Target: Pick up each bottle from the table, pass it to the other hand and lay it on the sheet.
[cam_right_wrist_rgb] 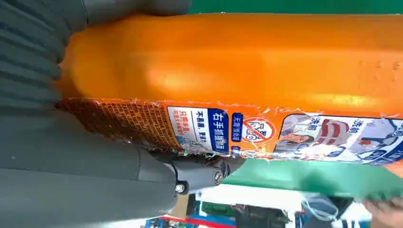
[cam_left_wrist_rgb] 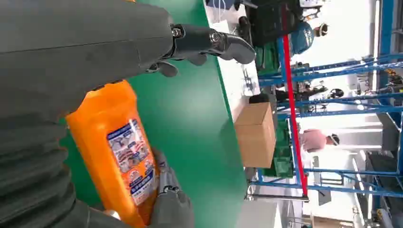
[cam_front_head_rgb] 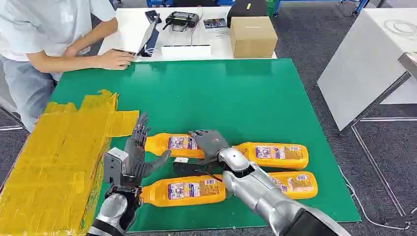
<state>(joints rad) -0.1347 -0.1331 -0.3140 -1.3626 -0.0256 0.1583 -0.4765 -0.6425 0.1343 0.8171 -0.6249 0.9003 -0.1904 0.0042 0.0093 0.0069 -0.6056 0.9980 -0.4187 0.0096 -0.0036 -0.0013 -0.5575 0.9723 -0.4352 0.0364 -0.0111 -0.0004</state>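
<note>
Four orange bottles lie on their sides on the green surface, low in the head view. The right hand rests on the upper left bottle, and its wrist view shows that bottle's body pressed close against the palm and thumb. Whether the fingers are fully closed around it I cannot tell. The left hand stands just beside the bottle's capped end with fingers spread, holding nothing. The lower left bottle lies under it. Two more sit at the lower right, the upper and the lower. The yellow sheet covers the left of the frame.

These look like full, stiff plastic bottles with glossy sides, likely heavy and slippery. I would grip across the labelled middle, where the paper gives some bite, and leave one end free for the other hand to take.
</note>
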